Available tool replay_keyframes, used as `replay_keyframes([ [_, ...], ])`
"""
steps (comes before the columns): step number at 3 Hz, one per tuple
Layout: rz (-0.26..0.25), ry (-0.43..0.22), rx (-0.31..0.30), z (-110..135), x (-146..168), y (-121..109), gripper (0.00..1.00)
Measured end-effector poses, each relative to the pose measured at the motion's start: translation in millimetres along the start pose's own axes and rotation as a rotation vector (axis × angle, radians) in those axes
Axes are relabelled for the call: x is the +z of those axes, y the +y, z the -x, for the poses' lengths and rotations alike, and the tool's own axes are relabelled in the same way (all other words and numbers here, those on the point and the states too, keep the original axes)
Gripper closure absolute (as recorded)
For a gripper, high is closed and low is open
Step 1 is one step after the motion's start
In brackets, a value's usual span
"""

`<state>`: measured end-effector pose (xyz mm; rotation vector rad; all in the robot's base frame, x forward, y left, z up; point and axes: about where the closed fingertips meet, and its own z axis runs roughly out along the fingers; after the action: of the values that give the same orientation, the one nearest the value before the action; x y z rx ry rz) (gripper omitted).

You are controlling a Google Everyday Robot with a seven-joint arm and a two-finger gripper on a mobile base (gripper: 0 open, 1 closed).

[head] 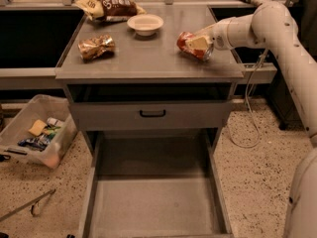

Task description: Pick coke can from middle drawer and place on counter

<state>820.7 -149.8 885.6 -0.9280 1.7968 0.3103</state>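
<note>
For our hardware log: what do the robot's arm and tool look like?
The arm is smooth and off-white, built of thick rounded tubular segments, with a few small dark spots. Its tool, at the small red soda can over the right side of the flat grey counter, has pale cream fingers.

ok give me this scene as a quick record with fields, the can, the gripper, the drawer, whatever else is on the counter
gripper: gripper over the right side of the counter, shut on the coke can
coke can: tilted on its side, low over the counter; cannot tell if it touches
middle drawer: middle drawer pulled open, can not in it
also on counter: white bowl, gold-brown snack bag, dark brown bag at the back
floor: plastic bin at left
</note>
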Motion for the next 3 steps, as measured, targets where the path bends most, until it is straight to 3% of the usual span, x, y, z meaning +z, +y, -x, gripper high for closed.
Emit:
replay_keyframes([
  [1,0.041,0.015,0.04,-7.5,2.7,4.9,1.0],
  [3,0.041,0.015,0.04,-7.3,2.6,4.9,0.58],
])
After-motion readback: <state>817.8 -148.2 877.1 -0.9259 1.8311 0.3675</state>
